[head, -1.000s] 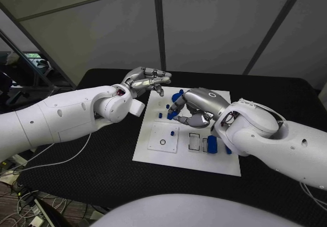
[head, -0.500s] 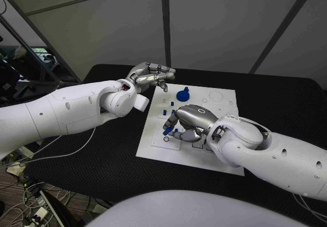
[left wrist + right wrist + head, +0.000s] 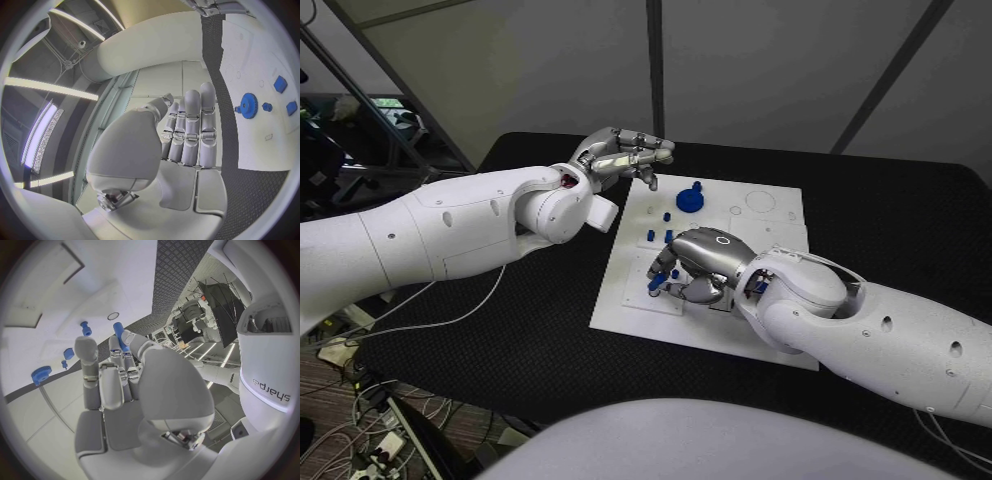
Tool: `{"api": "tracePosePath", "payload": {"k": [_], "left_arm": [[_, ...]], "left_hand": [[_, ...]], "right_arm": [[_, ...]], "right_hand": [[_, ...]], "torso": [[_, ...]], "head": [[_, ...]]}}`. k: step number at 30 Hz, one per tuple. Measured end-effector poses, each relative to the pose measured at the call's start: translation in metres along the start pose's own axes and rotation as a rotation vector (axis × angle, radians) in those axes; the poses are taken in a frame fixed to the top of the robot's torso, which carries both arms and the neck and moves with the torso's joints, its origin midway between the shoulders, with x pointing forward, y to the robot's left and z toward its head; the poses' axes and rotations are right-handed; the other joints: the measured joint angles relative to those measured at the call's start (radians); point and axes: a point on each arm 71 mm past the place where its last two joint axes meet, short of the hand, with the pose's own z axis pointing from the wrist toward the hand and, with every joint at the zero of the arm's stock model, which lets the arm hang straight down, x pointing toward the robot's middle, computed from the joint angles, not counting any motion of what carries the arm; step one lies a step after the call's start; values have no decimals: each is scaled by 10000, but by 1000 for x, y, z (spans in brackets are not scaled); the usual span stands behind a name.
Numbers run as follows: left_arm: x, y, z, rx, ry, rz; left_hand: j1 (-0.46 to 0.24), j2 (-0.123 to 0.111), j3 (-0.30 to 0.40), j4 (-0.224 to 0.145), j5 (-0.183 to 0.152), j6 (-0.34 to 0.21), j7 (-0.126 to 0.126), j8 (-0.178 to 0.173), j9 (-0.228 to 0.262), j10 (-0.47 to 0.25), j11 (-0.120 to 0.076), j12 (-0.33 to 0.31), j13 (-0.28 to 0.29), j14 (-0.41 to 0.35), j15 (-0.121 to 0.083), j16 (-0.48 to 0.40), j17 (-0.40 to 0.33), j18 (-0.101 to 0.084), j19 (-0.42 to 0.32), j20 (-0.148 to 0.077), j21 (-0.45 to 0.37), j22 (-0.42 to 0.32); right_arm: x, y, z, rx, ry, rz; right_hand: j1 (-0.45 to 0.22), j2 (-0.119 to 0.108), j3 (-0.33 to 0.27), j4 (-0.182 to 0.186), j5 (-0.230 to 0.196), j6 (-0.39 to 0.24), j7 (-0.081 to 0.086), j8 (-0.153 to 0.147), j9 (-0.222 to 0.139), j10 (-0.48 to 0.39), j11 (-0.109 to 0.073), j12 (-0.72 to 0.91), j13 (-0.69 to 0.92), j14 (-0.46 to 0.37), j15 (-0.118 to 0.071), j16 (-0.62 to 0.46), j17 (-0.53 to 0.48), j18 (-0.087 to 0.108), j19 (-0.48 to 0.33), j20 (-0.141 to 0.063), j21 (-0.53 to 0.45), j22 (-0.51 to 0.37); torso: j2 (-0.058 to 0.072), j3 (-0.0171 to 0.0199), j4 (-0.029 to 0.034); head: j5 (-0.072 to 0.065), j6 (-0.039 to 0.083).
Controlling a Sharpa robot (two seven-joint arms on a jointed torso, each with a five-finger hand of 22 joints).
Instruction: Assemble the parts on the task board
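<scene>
The right hand has slid toward the frame's lower left over the task board, pinching a blue peg angled down-left. The left hand stays curled, holding nothing, upper centre.

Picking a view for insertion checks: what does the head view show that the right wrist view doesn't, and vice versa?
Head view: the left hand by the far left corner of the task board. Right wrist view: a small ring mark on the board just past the fingertips. Both: the right hand holding a blue peg, and the blue gear.
</scene>
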Motion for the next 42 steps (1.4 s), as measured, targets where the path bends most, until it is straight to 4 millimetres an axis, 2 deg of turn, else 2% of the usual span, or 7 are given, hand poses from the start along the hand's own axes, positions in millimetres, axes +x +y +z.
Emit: {"api": "tracePosePath", "payload": {"k": [21,42], "left_arm": [[2,-1,0,21,35,-11],[3,0,1,23,52,-19]], "left_hand": [[0,0,0,0,0,0,0,0,0,0,0,41,-2,0,0,0,-9,0,0,0,0,0],[0,0,0,0,0,0,0,0,1,0,0,39,5,0,0,0,-8,-1,0,0,0,1]], "right_arm": [[5,-1,4,209,444,-466],[9,0,5,177,741,-554]], "right_hand": [[-23,15,-14,-13,-1,-5,4,27,0,-1,0,-17,3,0,0,0,0,0,0,0,0,1],[-75,12,-28,-26,-36,16,-17,40,0,-1,0,-18,3,0,0,-1,13,2,-1,0,0,1]], "torso": [[2,-4,-10],[-1,1,-11]], "head": [[80,-24],[102,-24]]}}
